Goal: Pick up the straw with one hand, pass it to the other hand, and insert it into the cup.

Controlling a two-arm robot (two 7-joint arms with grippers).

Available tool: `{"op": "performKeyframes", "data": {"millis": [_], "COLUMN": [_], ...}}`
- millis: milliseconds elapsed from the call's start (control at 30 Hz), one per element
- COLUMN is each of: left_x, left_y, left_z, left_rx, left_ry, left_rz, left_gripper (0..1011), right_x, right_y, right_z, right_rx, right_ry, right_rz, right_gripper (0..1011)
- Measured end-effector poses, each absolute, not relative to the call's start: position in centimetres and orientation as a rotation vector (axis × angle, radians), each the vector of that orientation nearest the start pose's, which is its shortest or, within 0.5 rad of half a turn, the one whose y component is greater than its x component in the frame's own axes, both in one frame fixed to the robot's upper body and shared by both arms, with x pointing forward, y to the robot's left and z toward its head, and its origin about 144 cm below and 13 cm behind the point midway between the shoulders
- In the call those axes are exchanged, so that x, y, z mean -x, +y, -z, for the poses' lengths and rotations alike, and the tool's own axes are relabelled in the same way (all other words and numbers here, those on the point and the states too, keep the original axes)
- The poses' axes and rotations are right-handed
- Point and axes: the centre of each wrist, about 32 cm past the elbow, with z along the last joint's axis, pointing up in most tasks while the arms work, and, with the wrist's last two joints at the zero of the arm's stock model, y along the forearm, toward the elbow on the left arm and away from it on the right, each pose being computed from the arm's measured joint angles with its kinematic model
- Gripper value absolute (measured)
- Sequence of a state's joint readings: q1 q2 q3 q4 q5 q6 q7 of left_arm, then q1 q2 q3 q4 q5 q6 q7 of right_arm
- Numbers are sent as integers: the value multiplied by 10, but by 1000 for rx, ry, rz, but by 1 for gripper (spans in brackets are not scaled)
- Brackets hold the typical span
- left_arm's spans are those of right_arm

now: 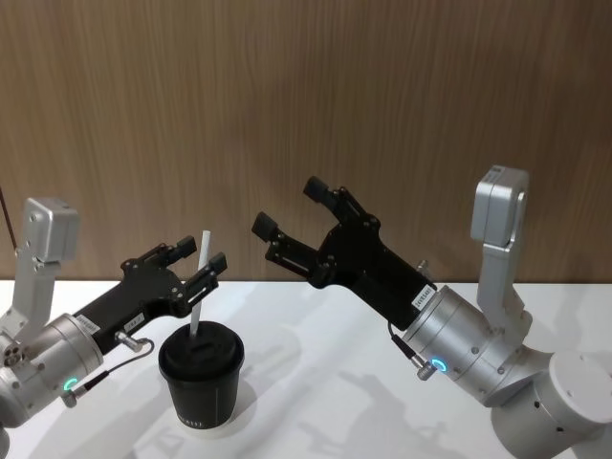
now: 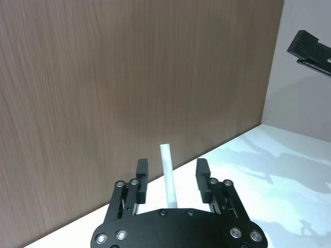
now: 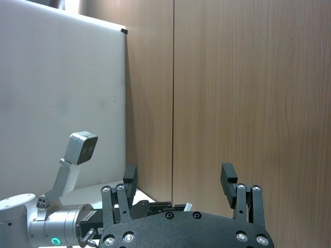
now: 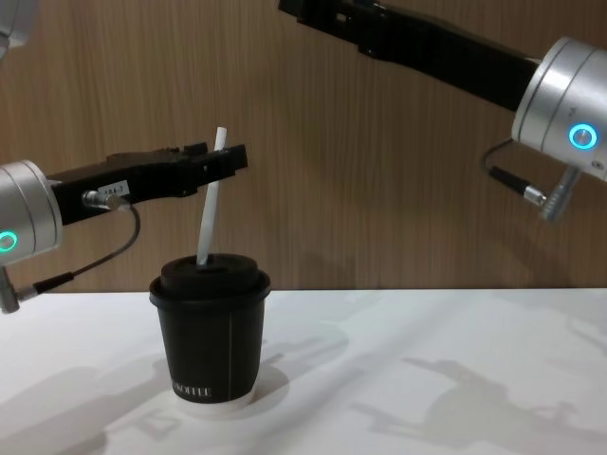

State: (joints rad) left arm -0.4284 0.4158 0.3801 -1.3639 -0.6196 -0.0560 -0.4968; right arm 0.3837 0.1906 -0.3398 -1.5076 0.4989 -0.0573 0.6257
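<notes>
The black cup [image 1: 201, 381] with its domed lid stands on the white table, and the white straw [image 1: 198, 287] sticks out of the lid, leaning slightly. My left gripper [image 1: 199, 256] is open around the straw's upper part. In the left wrist view the straw [image 2: 166, 157] rises between the fingers [image 2: 141, 171] with a gap on each side. From the chest view the straw [image 4: 209, 213] passes beside the left gripper [image 4: 226, 159] and down into the cup [image 4: 211, 332]. My right gripper [image 1: 290, 208] hangs open and empty, up and to the right of the cup; its wrist view shows the right gripper [image 3: 178, 180] spread wide.
A wood-panel wall [image 1: 382, 96] rises just behind the white table [image 1: 335, 382]. The right arm's forearm [image 4: 446, 57] crosses high above the table. Bare table lies to the right of the cup.
</notes>
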Motion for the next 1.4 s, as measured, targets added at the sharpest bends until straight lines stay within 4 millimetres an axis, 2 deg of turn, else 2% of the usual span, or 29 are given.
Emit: {"op": "performKeyframes", "data": {"millis": [233,267,333,367,500,1133,1400], "left_x": [-556,-555,-553,-552,-546,-506,-495], "left_y": [269,269,270,271,272,270,266], "left_z": [-1218,-1218,-1219,-1220,-1222,-1232,-1230], "left_rx": [162,162,163,165,173,220,227], "left_ry": [-38,-39,-39,-41,-47,-81,-77], "left_rz": [-824,-825,-826,-828,-831,-813,-802], "left_gripper": [746,807,833,897,989,1000,1000], "right_x": [-542,-542,-542,-542,-542,-541,-532], "right_y": [-181,-181,-181,-181,-181,-184,-201], "right_z": [-1248,-1248,-1248,-1248,-1248,-1251,-1259], "right_rx": [-337,-337,-337,-337,-337,-325,-271], "right_ry": [-122,-122,-122,-122,-122,-135,-163], "right_rz": [591,591,591,591,591,588,577], "right_gripper": [1001,1001,1001,1001,1001,1001,1001]}}
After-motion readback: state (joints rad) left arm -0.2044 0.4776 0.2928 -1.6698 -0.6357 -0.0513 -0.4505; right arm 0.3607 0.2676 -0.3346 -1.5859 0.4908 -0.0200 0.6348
